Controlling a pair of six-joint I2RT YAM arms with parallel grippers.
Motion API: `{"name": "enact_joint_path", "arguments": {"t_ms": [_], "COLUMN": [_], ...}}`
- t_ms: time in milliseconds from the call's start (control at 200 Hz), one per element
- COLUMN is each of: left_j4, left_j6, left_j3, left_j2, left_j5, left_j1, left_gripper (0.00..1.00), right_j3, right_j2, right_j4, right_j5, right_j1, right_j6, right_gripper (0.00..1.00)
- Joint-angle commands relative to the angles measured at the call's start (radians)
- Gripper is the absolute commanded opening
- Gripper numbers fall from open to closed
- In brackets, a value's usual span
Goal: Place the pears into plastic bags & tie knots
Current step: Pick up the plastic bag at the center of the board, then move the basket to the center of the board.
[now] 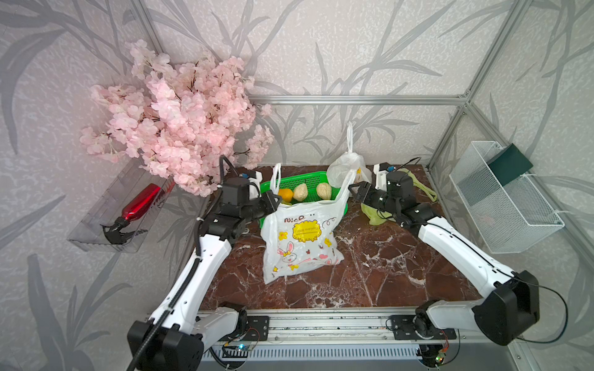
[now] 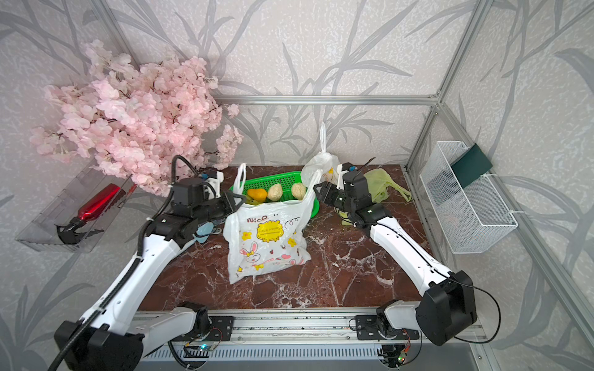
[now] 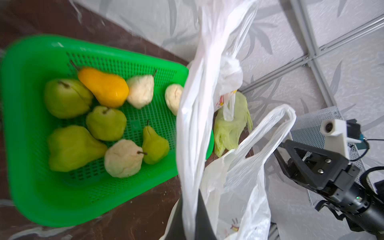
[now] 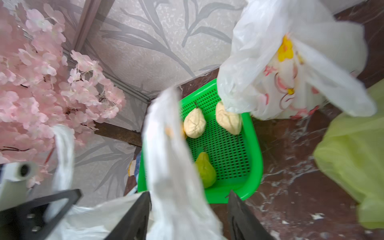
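Observation:
A white rabbit-print plastic bag (image 1: 299,244) (image 2: 266,241) stands mid-table with both handles raised. My left gripper (image 1: 276,200) (image 3: 190,218) is shut on its left handle (image 3: 199,104). My right gripper (image 1: 352,189) (image 4: 189,216) is open, and the right handle (image 4: 166,155) hangs loose between its fingers (image 4: 135,218). Behind the bag, several pears lie in a green basket (image 1: 302,178) (image 3: 31,187): an orange one (image 3: 104,87), cream ones (image 4: 194,125) and green ones (image 3: 66,97). Another white bag (image 1: 347,167) (image 4: 286,68), bunched at its neck like a knot (image 3: 230,66), sits at the back. A yellow-green bag (image 2: 382,184) lies crumpled at the right.
A pink blossom branch (image 1: 173,128) overhangs the back left corner. A clear tray holding a red bottle (image 1: 141,202) hangs on the left wall. A white wire basket (image 1: 504,199) hangs on the right wall. Bare marble tabletop (image 1: 369,282) lies in front of the bag.

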Motion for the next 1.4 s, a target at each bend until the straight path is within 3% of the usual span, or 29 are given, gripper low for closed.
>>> {"name": "enact_joint_path", "arguments": {"t_ms": [0, 60, 140, 270, 495, 665, 785, 970, 1240, 1395], "left_j4": [-0.174, -0.189, -0.214, -0.344, -0.390, -0.401, -0.367, -0.327, -0.123, -0.044], "left_j6": [0.118, 0.141, 0.173, 0.294, 0.407, 0.513, 0.542, 0.621, 0.523, 0.498], "left_j3": [0.055, 0.097, 0.159, 0.285, 0.346, 0.365, 0.337, 0.295, 0.219, 0.214], "left_j2": [-0.039, -0.048, -0.058, -0.041, -0.058, -0.072, -0.088, -0.077, -0.046, -0.003], "left_j5": [-0.008, 0.003, 0.001, -0.056, -0.147, -0.175, -0.181, -0.175, -0.161, -0.156], "left_j1": [0.051, 0.057, 0.058, 0.060, 0.081, 0.084, 0.085, 0.082, 0.082, 0.082], "left_gripper": [0.00, 0.00, 0.00, 0.00, 0.00, 0.00, 0.00, 0.00, 0.00, 0.00], "right_j3": [0.022, 0.021, 0.068, 0.179, 0.462, 0.554, 0.551, 0.399, 0.240, 0.230], "right_j2": [-0.032, 0.013, 0.125, 0.294, 0.673, 0.795, 0.795, 0.696, 0.559, 0.456], "right_j4": [-0.115, -0.130, -0.153, -0.113, -0.220, -0.321, -0.400, -0.415, -0.426, -0.409], "right_j5": [0.005, 0.044, 0.041, 0.081, 0.134, 0.210, 0.252, 0.274, 0.323, 0.174], "right_j1": [-0.029, -0.031, -0.015, 0.079, 0.179, 0.169, 0.122, -0.002, -0.159, -0.148], "right_j6": [-0.067, -0.102, -0.129, -0.161, -0.185, -0.260, -0.284, -0.298, -0.391, -0.441], "right_gripper": [0.66, 0.64, 0.54, 0.43, 0.37, 0.36, 0.36, 0.36, 0.36, 0.51]}}
